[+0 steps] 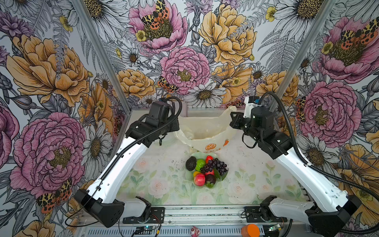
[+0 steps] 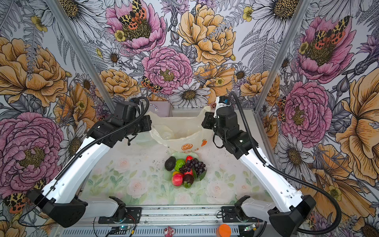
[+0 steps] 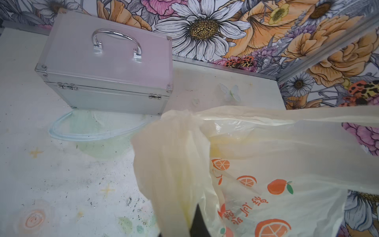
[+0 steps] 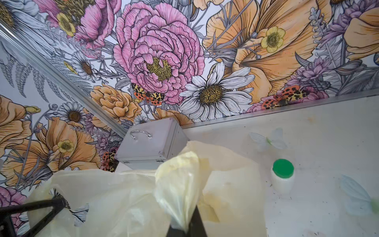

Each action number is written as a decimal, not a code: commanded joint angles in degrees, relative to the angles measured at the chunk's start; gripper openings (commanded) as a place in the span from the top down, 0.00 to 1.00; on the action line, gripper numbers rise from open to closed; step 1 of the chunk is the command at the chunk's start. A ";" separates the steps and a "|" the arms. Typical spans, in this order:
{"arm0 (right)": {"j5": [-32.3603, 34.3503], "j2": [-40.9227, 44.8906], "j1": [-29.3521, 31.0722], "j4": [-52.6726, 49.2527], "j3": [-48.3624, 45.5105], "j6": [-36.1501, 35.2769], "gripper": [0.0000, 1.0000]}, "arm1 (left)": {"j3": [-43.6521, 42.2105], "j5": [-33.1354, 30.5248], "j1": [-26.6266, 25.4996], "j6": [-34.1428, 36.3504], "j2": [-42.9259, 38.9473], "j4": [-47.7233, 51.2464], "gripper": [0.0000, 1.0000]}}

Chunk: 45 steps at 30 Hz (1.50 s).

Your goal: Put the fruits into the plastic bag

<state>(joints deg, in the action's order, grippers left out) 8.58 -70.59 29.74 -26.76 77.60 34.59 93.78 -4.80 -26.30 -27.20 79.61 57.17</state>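
- My left gripper was clenched on one bunched handle of the bag. The film came up out of the dark jaws as a twisted rope.
- My right gripper was pinched on the other handle (a pale yellow twist rising between the jaws).
- In both top views the bag hung between my two wrists at the centre of the frame. Its mouth was stretched open and its orange prints were on the near wall.
- From above, my wrists hid both sets of fingertips, so the grip itself showed only in the wrist views.
- The fruits lay heaped in the dish on the table, just below the bag in the frame. The dish's far rim met the bag's lower edge (touching or tucked under, I could not tell).
- In that heap the avocado sat at the left with the green ball beside it. The grapes were at the right and the strawberry at the top.
- The apple and mangosteen sat along the heap's lower edge.
- The case stood shut at the back of the table, just above the bag's left corner in a top view.
- A jar with a green lid stood upright on the table, apart from the bag.
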 commanded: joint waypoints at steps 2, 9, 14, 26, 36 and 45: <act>0.28 -8.12 -2.05 8.65 11.04 -5.50 1.00 | 18.82 4.66 3.76 -2.79 11.65 2.68 1.00; -4.39 -15.59 4.57 12.39 51.46 -26.86 1.00 | 78.99 -10.01 -12.55 16.80 30.78 -0.55 1.00; 0.76 -3.50 5.95 16.79 31.30 -27.70 1.00 | 46.65 -23.46 -28.81 38.12 14.03 -22.98 1.00; -0.14 12.22 -3.34 7.15 -24.28 5.81 1.00 | -19.83 -10.47 -11.89 -2.28 -4.82 -15.88 1.00; -3.63 4.57 -3.52 6.81 -8.09 -0.53 1.00 | -8.63 -7.94 -8.15 0.62 -5.84 -15.01 1.00; -4.28 0.05 -3.58 7.15 -0.32 -3.20 1.00 | -5.84 -6.67 -4.18 0.63 -7.19 -13.57 1.00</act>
<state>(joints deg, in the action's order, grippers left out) 4.75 -69.12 26.37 -20.08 72.69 33.47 85.84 -12.99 -32.21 -27.00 72.29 42.39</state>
